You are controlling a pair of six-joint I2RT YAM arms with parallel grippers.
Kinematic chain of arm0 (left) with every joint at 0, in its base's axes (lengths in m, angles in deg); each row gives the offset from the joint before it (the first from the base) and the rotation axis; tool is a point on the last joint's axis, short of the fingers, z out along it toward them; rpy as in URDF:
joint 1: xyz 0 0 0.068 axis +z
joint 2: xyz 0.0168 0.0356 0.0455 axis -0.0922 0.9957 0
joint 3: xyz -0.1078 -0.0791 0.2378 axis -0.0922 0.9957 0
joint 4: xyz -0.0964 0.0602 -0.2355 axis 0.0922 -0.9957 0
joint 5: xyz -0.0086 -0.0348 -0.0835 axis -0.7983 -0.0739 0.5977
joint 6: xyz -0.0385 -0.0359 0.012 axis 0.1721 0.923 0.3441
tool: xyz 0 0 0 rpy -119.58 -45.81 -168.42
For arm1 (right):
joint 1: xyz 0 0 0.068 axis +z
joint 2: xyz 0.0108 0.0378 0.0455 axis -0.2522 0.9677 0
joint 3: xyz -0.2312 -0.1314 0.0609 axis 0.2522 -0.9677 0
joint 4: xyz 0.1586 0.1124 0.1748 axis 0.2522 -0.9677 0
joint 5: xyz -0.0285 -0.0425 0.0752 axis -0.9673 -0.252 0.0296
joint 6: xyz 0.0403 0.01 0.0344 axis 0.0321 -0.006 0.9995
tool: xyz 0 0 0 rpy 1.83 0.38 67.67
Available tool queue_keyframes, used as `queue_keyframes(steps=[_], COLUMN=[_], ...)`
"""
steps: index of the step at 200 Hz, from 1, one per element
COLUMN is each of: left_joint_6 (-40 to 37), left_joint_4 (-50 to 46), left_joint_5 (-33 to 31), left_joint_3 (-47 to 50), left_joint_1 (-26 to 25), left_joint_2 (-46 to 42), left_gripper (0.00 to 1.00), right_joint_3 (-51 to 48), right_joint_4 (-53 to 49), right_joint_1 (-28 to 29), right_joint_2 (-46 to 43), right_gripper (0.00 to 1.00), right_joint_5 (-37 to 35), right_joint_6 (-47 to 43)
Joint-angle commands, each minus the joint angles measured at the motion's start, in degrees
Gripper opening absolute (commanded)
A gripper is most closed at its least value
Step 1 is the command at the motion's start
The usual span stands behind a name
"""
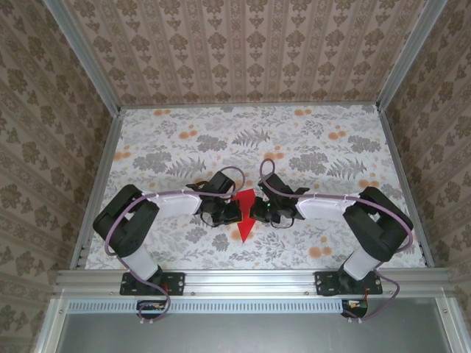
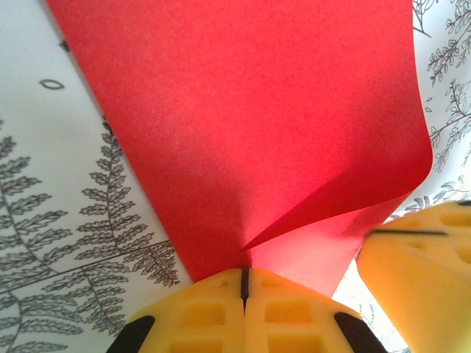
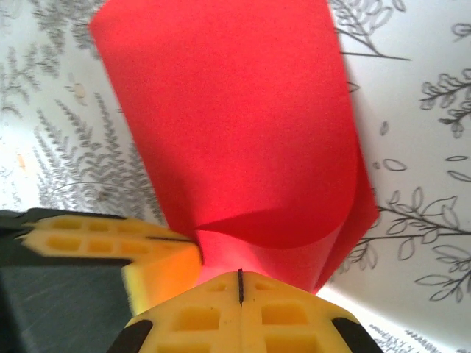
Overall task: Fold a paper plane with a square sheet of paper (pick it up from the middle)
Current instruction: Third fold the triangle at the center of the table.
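Walls [image 1: 250,44]: panels of brown patterned wallpaper stand well beyond and to the outer side of both grippers.
Table [image 1: 221,140]: covered in a grey and orange floral print. It lies under both grippers, with most of its bare area on their far side.
Left arm [image 1: 129,224]: rises from its base at the near edge and reaches inward to the middle of the table.
Right arm [image 1: 375,220]: mirrors the left arm and reaches inward from the other side.
Sheet of paper [image 1: 245,228]: bright red, caught between the two grippers. In the top view it narrows to a point that sticks out on their near side. In the left wrist view the sheet [image 2: 250,110] spreads away from the fingertips, with a curled layer at one edge. In the right wrist view it [image 3: 235,125] bows into a loose roll ahead of the fingertips.
Left gripper [image 1: 229,212]: its yellow pads are pressed together on the paper's edge [image 2: 244,283], just beside the right gripper.
Right gripper [image 1: 259,211]: its pads are likewise pinched tight on the paper [image 3: 240,283], with the left gripper's finger close at its side.
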Motion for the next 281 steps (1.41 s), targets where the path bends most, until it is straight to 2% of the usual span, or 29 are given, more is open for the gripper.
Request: queue_keyframes(steps=[1, 33, 51, 78, 102, 136, 203, 239, 281], left_joint_6=[-1.62, -1.73, -1.80, -1.94, -2.24, -2.47, -3.22, -3.76, -6.00], left_joint_4=[-7.28, -7.29, -7.28, -7.52, -7.60, -7.81, -7.91, -7.89, -8.21], left_joint_5=[-7.55, -7.59, -7.60, -7.73, -7.78, -7.89, -7.91, -7.73, -8.13], left_joint_3=[1.33, 1.56, 1.63, 1.61, 1.44, 1.11, 0.63, 0.64, -0.35], left_joint_1=[0.63, 0.56, 0.57, 0.65, 0.71, 0.72, 0.71, 0.65, 0.74], left_joint_2=[3.55, 3.76, 3.92, 3.92, 3.92, 4.12, 4.56, 4.89, 5.06], left_gripper=[0.00, 0.00, 0.00, 0.00, 0.00, 0.00, 0.00, 0.00, 0.00], right_joint_3=[0.61, -0.87, -3.40, -3.43, -0.93, 0.73, -1.54, -3.75, -2.66], right_joint_4=[-1.27, -3.85, -1.52, 2.17, 2.15, 1.64, -1.28, 0.58, 3.88], right_joint_1=[-0.56, -1.45, -2.56, -2.80, -2.89, -2.89, -4.50, -7.69, -8.74], right_joint_2=[2.08, 3.03, 2.42, -1.10, -2.77, 0.07, 4.03, 0.71, -4.39], right_gripper=[0.05, 0.06, 0.06, 0.06, 0.07, 0.06, 0.05, 0.05, 0.06], right_joint_5=[-2.23, -5.38, -6.26, -6.36, -5.10, -3.12, -5.42, -7.76, -3.23], right_joint_6=[0.47, 3.01, 6.48, 7.14, 4.84, 3.56, 4.97, 4.30, -0.64])
